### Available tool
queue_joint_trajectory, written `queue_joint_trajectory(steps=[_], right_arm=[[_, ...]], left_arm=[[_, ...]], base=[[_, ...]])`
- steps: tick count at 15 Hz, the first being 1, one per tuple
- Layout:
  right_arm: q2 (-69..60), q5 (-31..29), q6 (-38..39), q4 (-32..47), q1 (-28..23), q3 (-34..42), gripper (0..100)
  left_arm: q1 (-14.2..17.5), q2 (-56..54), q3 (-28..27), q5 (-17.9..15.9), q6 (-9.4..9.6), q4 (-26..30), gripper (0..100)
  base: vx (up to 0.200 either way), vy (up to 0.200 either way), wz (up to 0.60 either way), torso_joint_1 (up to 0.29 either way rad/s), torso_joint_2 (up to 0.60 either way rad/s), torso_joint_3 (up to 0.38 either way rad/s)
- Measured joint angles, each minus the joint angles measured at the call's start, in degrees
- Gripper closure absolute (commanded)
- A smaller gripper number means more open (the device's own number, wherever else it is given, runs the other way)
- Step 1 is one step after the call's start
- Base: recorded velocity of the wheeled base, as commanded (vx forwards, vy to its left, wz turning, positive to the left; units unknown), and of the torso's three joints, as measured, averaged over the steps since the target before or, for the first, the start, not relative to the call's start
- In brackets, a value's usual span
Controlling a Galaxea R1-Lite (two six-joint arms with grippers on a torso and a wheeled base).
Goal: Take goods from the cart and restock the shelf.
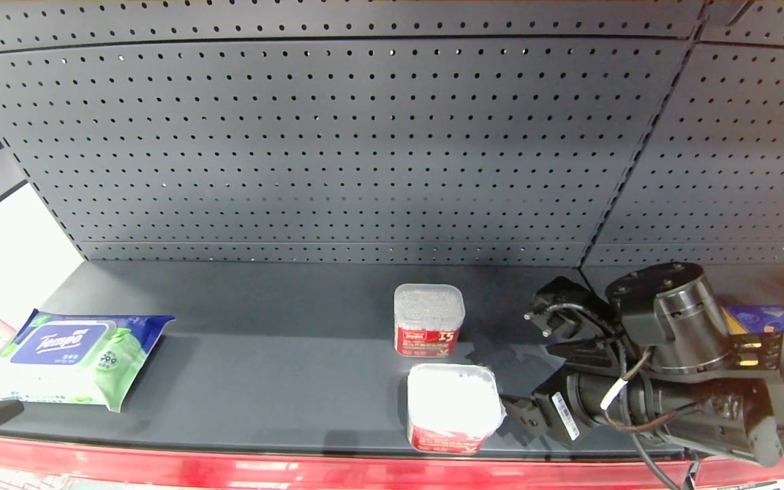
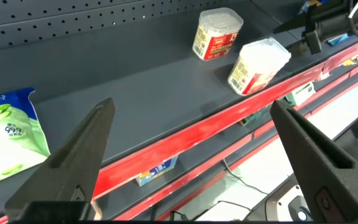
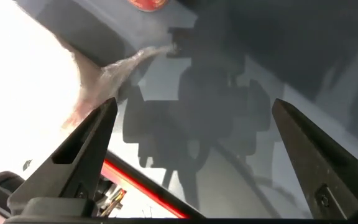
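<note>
My right hand [image 3: 194,106] is spread wide and grips nothing. It sits low over the shelf [image 1: 263,354], with the front tub [image 1: 453,408] just beside it at its 9 o'clock, right at the shelf's red front lip. I judge this to be the letting-go end of a placement. The next move calls for a straight pull back toward 3 o'clock without brushing that tub, then a trip to the cart for more.

The back tub [image 1: 429,320] stands at 12 o'clock from the front one. A pack of wipes [image 1: 72,357] lies well apart at 9 o'clock. My left hand [image 2: 191,106] hangs open and empty in front of the shelf.

From the head view the right fingertips are in plain sight, the lower one just beside the front tub. A blue box [image 1: 773,327] at 3 o'clock is partly covered.
</note>
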Motion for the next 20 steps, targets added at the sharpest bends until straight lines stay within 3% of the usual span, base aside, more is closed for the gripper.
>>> queue_joint_trajectory(steps=[20], right_arm=[[3.06,-0.95,0.11,-0.02,1.65,-2.56,0]], left_arm=[[0.00,0.09,0.00,0.00,-0.17,0.00,0]], base=[[0.000,0.000,0.00,0.000,0.00,0.000]])
